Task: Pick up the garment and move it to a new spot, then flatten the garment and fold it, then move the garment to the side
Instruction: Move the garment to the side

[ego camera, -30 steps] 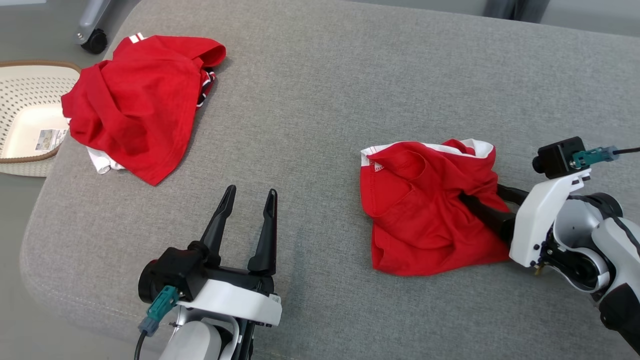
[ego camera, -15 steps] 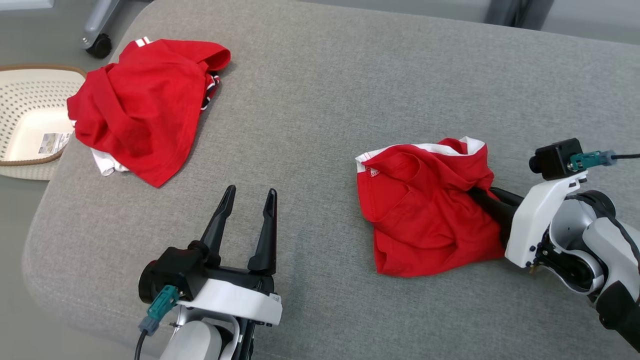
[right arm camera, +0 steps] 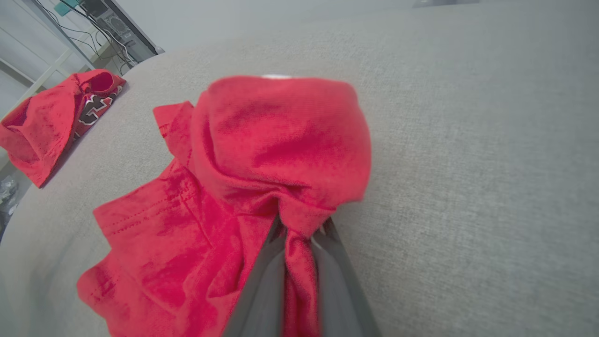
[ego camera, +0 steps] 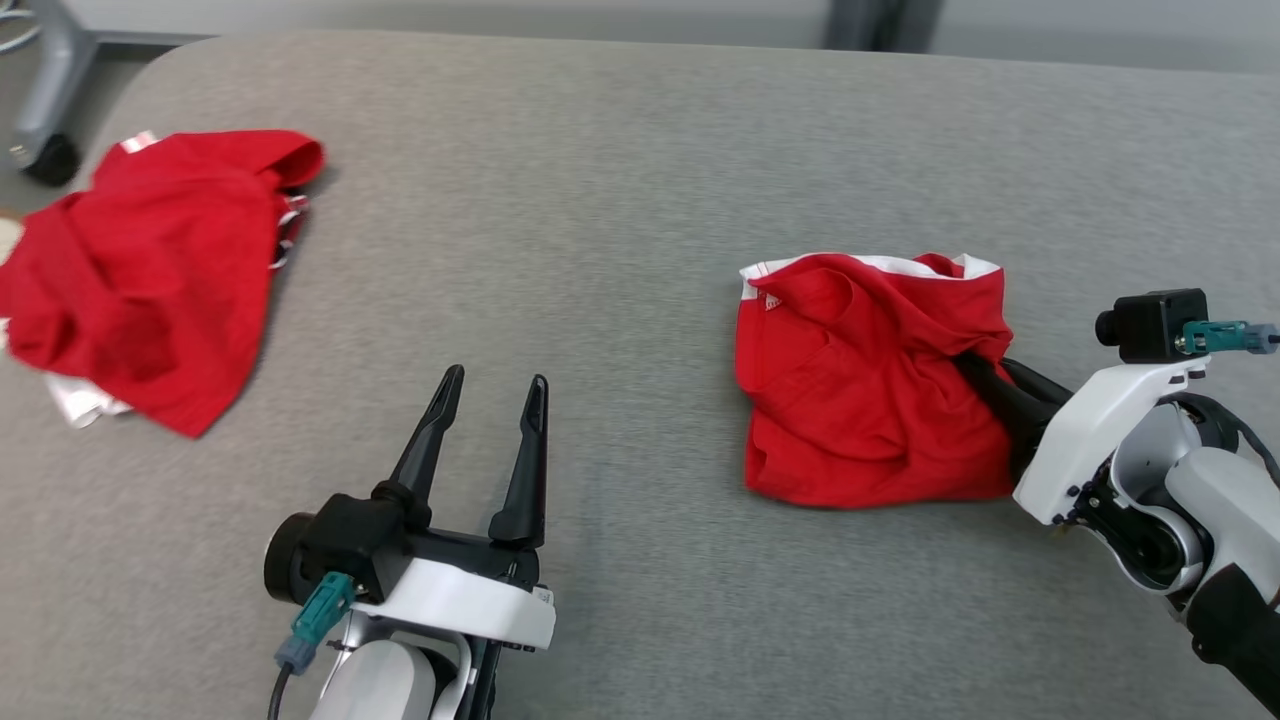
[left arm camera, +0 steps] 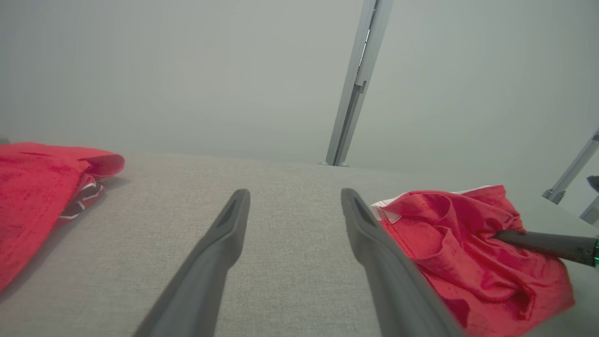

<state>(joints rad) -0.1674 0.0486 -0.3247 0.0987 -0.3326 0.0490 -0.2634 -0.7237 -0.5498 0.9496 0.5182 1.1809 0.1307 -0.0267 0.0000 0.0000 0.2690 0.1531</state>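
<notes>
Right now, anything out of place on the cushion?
Nothing damaged or spilled. The red garment lies crumpled, one fold pinched in the shut right gripper. A second red garment is bunched at the cushion's left, white cloth poking from under it.

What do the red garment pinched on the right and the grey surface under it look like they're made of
The red garment looks like soft matte knit, maybe cotton jersey: it bunches in limp folds and shows stitched seams. The grey surface looks like matte woven upholstery cloth, with a fine visible weave.
</notes>
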